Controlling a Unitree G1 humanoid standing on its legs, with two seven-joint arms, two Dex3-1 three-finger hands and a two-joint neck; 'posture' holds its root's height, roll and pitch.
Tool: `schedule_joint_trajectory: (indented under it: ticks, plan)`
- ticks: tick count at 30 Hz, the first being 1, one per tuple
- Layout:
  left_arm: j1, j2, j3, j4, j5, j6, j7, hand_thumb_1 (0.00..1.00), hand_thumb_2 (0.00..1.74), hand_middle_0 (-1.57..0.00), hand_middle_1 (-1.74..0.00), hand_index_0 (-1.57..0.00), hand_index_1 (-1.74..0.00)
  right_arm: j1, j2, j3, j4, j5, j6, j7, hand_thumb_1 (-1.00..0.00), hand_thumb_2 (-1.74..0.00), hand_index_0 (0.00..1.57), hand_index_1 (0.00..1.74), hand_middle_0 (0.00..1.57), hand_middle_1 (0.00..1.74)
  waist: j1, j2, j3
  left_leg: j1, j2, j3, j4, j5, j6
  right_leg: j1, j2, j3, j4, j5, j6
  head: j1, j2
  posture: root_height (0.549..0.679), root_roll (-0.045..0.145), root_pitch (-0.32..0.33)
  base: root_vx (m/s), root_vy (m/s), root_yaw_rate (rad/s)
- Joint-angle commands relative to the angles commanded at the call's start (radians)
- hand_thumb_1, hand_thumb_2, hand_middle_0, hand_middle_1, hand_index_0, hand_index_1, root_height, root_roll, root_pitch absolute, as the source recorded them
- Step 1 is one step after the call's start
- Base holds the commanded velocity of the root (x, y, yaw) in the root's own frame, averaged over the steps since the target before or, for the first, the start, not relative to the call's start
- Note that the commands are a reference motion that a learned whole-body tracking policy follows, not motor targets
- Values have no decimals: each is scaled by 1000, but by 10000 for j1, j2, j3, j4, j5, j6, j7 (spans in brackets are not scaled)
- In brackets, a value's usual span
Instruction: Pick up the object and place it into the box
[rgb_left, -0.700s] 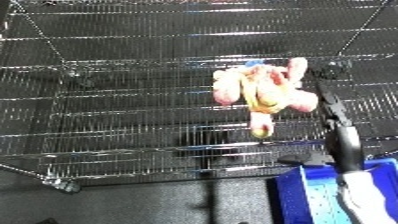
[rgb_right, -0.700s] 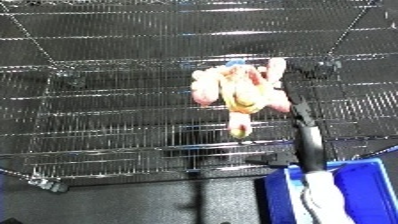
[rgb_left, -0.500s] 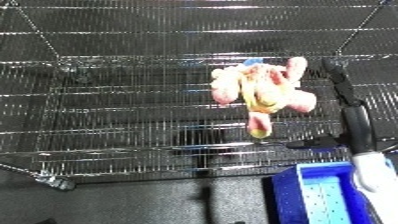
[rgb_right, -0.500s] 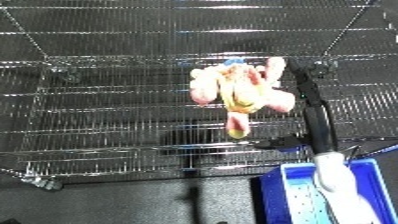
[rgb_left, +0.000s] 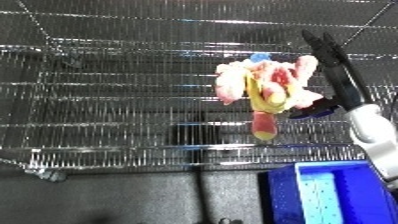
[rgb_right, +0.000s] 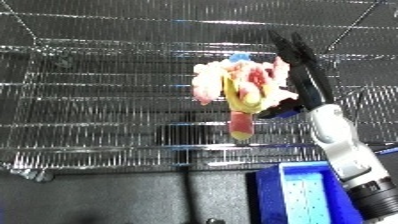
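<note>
A pink and yellow plush toy (rgb_left: 263, 91) with a small blue bit at its top lies on the wire shelf (rgb_left: 115, 92), right of centre. My right hand (rgb_left: 340, 82) reaches up along the toy's right side. Its black fingers are straight and its thumb points toward the toy's lower right edge; the hand is open. I cannot tell whether the thumb touches the toy. The white forearm (rgb_right: 342, 150) comes in from the lower right. My left hand shows in neither view.
A blue bin (rgb_left: 330, 194) stands below the shelf's front edge at the lower right, under my right forearm. The shelf's front rail (rgb_left: 133, 157) runs across the view. Dark floor lies in front of it.
My right hand has stretched farther forward along the toy's right side. The toy lies where it was; the camera has shifted a little.
</note>
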Motion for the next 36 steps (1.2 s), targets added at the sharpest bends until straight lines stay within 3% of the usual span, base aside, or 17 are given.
schedule_joint_trajectory:
  ticks: [6,17,24,36]
  plan:
    - [143,213,-264,-33,-154,-107,-11,1000,1740,-1570,-1740,-1570,-1740,-2300,-421,1654,2300,-48,205,247,0,0,0,0,0,0,162,176,0,-515,-57,-93,172,4,-28,-551,-11,54,202,35,-25,648,607,624,49,-141,-7,0,16]
    - [330,359,-443,-234,-282,-290,9,1000,1740,-1570,-1740,-1570,-1740,-5226,-253,3621,5843,-15,310,546,0,0,0,0,0,0,333,681,0,-1682,-147,-186,415,106,-30,-1848,-20,141,522,166,-73,1562,1791,619,48,-55,2,-6,1]
    - [339,421,-565,-305,-356,-367,-48,1000,1740,-1570,-1740,-1570,-1740,-5988,27,4461,7019,-281,175,911,0,0,0,0,0,0,492,931,0,-2123,-189,-225,503,121,-46,-2315,-50,144,692,110,-92,1926,2304,618,50,-21,25,-4,28]
    - [402,388,-704,-378,-449,-420,-102,1000,1740,-1570,-1740,-1570,-1740,-5576,438,4847,7414,-437,237,1562,0,0,0,0,0,0,668,1075,0,-2596,-142,-345,630,96,-57,-2760,-47,74,968,-28,-87,2135,2347,615,49,14,26,-13,38]
